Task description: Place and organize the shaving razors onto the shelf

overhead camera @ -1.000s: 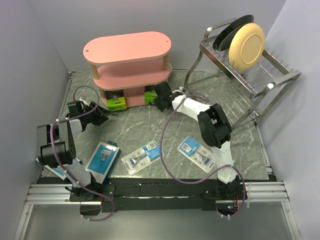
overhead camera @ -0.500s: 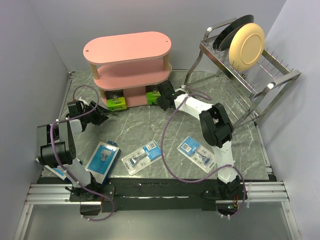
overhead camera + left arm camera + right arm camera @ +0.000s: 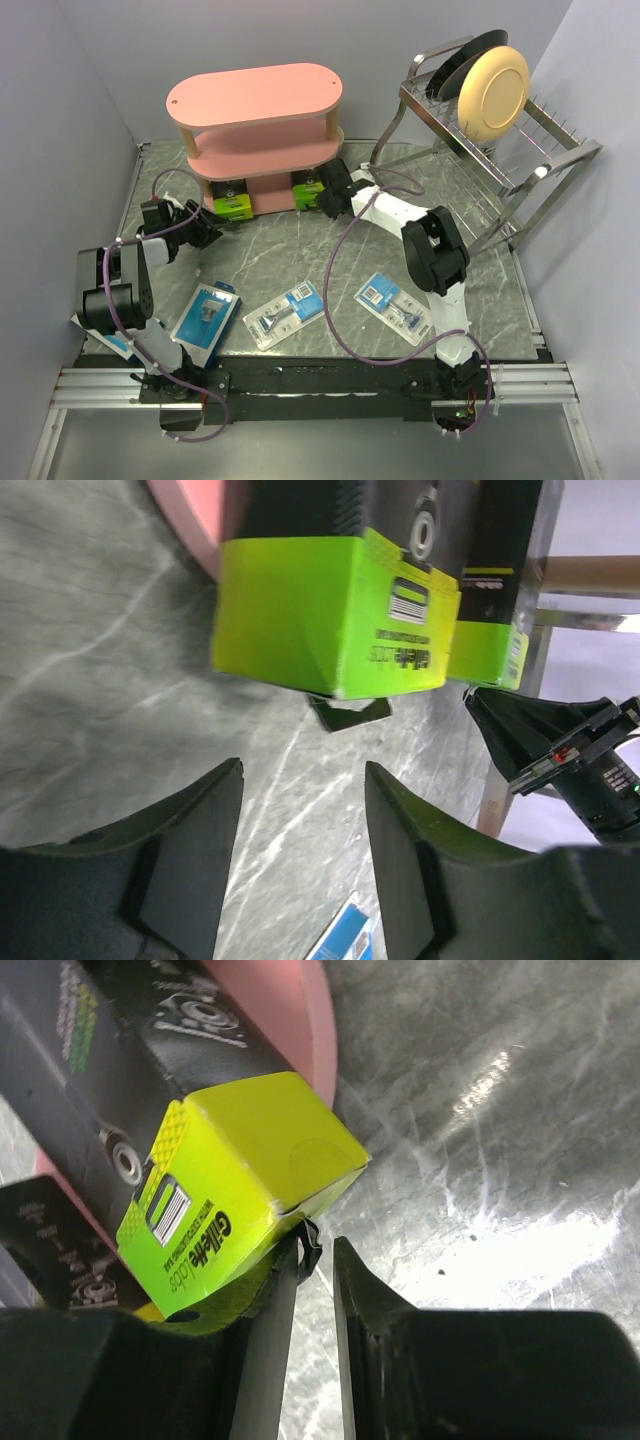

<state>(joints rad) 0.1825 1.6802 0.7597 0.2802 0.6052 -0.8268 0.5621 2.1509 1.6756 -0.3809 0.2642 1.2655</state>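
Observation:
The pink shelf [image 3: 255,100] stands at the back. Two black boxes with lime-green ends lie on its bottom tier, one on the left [image 3: 232,205] and one on the right [image 3: 305,188]. My left gripper [image 3: 208,232] is open and empty, just short of the left box [image 3: 320,620]. My right gripper [image 3: 327,190] is nearly closed with nothing between the jaws, and its left finger touches the right box's green end [image 3: 240,1180]. A blue-carded pack [image 3: 205,318] and two clear blister packs [image 3: 283,315] [image 3: 395,303] lie on the table near the arms.
A silver dish rack [image 3: 500,170] with plates stands at the back right, close to my right arm. Grey walls close in the left and back. Another blue pack edge [image 3: 112,345] shows under the left arm's base.
My right gripper has moved a little to the right. My left gripper has edged slightly closer to the left box.

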